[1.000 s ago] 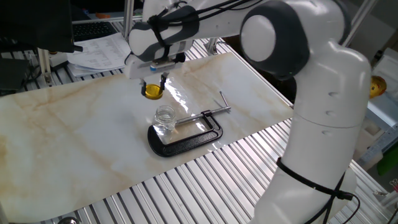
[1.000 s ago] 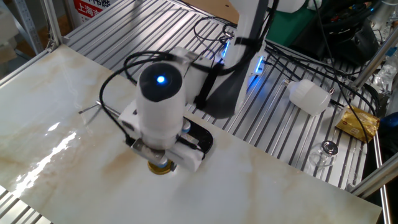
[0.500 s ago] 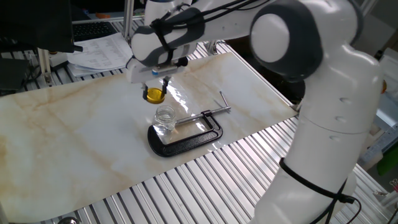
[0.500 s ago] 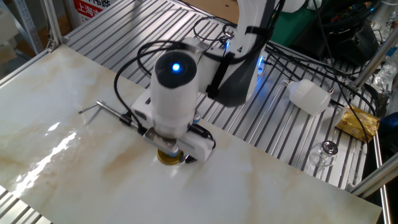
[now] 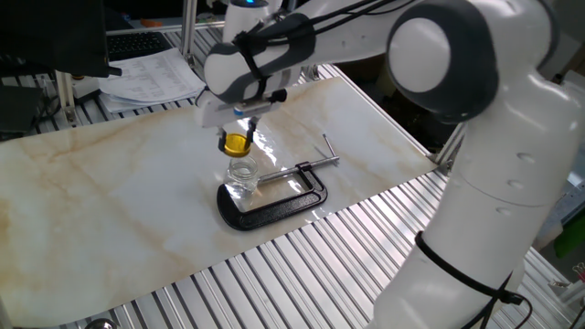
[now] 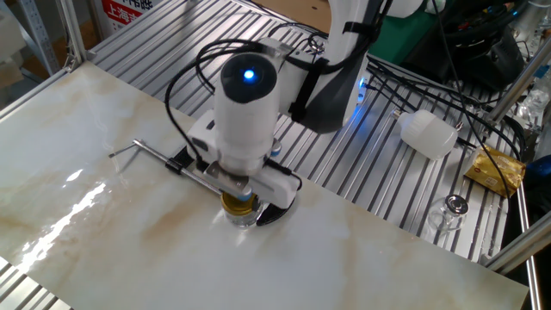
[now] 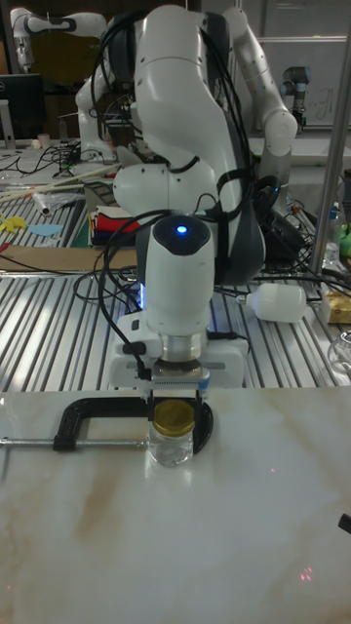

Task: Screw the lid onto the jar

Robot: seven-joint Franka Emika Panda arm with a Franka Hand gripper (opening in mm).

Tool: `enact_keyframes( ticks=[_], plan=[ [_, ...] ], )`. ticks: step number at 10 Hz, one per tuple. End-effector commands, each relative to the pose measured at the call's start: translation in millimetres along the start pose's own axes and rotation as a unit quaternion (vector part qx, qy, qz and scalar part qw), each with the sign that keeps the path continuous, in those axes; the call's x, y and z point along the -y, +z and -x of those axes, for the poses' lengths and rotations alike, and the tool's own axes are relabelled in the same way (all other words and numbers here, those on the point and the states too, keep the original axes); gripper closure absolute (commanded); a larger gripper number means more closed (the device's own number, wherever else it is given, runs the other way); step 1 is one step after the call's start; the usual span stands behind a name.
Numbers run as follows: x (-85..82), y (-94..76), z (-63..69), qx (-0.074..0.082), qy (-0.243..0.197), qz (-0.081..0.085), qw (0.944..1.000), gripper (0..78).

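The gripper (image 7: pixel 179 402) pinches the yellow lid (image 7: pixel 176 416) flat between its fingers. The jar (image 7: pixel 175 444) stands upright directly below, in the clamp (image 5: pixel 274 199); lid and mouth seem almost touching, roughly centred.

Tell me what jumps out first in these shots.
The big white arm dominates, its gripper holding the yellow lid right over the mouth of the small glass jar mid-table. The jar sits within the frame of a black C-clamp lying flat on the marble-patterned tabletop. A blue light glows on the wrist.
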State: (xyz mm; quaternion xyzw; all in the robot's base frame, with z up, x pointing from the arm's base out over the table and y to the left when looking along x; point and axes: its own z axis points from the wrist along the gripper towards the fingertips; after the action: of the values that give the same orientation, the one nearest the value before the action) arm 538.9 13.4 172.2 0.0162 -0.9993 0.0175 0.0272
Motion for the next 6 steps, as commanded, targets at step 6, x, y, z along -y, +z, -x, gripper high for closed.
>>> enact_keyframes(
  ticks=[6],
  plan=[
    [0.2, 13.5, -31.7, 0.015, 0.004, 0.001, 0.9999, 76.4]
  ],
)
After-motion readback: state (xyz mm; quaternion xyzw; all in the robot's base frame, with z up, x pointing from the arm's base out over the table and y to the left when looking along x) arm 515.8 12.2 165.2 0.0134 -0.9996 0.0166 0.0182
